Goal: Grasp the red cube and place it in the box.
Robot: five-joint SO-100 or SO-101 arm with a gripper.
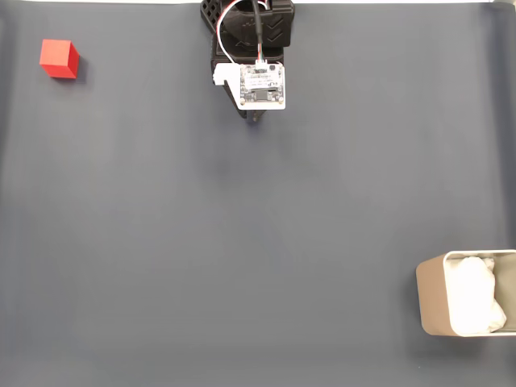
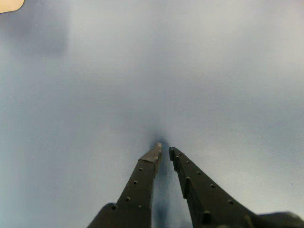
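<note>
Looking down in the fixed view, we see the red cube [image 1: 59, 58], small, bright, plain-faced; our gripper [image 2: 165, 149] is nearly closed, empty.

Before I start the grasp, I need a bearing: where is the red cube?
In the fixed view the red cube sits alone on the grey mat at upper left, well left of the arm and diagonally opposite the box.

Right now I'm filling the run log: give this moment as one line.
gripper: shut, empty, near arm base | red cube: fixed view's top left, untouched | box: bottom right, no cube inside
</note>
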